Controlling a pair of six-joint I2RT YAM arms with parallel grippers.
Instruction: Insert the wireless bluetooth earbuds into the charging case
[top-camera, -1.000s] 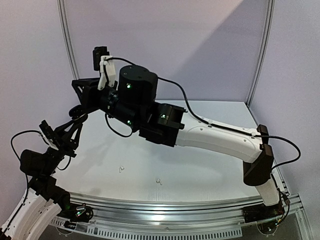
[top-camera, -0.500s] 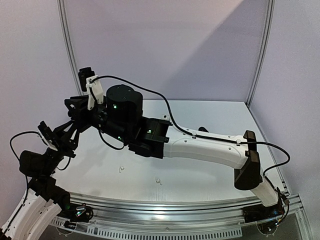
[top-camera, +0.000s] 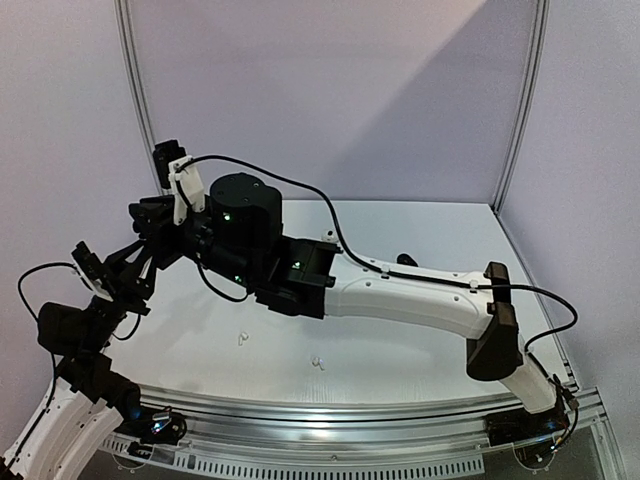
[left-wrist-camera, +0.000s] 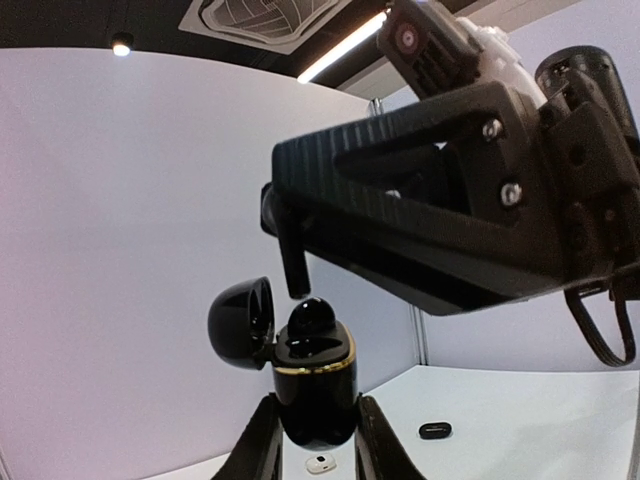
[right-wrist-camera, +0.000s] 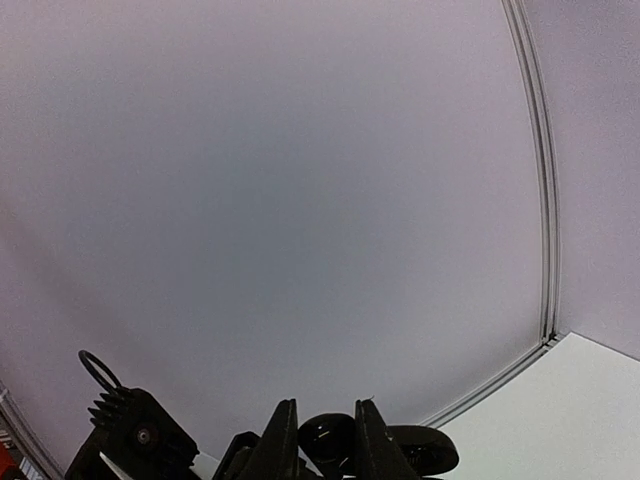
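In the left wrist view my left gripper (left-wrist-camera: 317, 405) is shut on a black charging case (left-wrist-camera: 315, 385) with a gold rim. The case stands upright and its lid (left-wrist-camera: 240, 322) is swung open to the left. A black earbud (left-wrist-camera: 312, 318) sits at the case's top opening and sticks partly out. My right gripper (right-wrist-camera: 325, 408) reaches in from above, its fingers closed on another black earbud. In the top view both grippers meet at the far left, left gripper (top-camera: 150, 252) below the right one (top-camera: 148, 215), and they hide the case.
Two small white earbuds (top-camera: 241, 338) (top-camera: 318, 363) lie loose on the white table (top-camera: 420, 350) near its front edge. A small black item (left-wrist-camera: 434, 431) and a small white item (left-wrist-camera: 320, 463) rest on the table beyond the case. Walls close the left and back sides.
The right arm has swung left and lowered, bringing its gripper down over the left gripper and the case. The left arm has barely moved.
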